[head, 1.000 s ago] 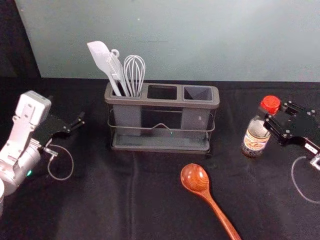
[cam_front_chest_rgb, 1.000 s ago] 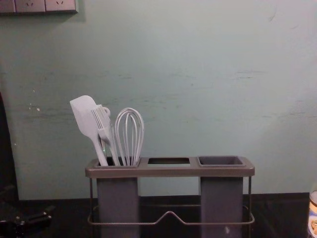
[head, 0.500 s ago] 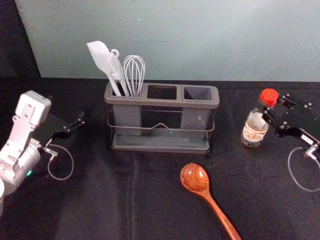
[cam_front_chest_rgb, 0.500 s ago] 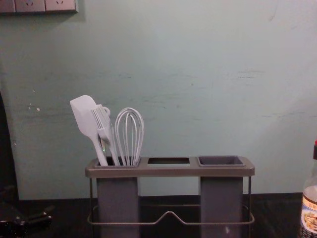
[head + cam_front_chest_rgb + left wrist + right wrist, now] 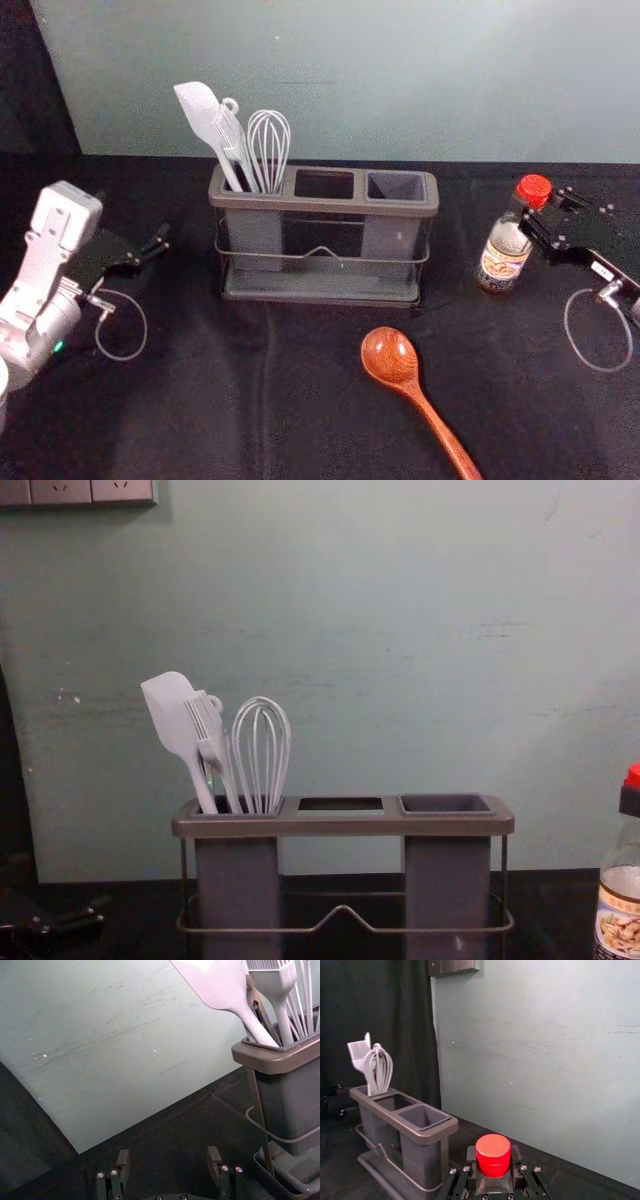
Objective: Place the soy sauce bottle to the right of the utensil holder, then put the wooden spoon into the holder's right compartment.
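Soy sauce bottle (image 5: 503, 262) pinched by right gripper (image 5: 543, 210), right of 3-slot utensil holder (image 5: 325, 204); left gripper (image 5: 160, 241) spread, left of it.

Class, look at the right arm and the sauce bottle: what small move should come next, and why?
Probably the right tool should gently lower the soy sauce bottle onto the dark cloth: it grips just under the red cap, right of the utensil holder. Whether the base touches down, I cannot tell.
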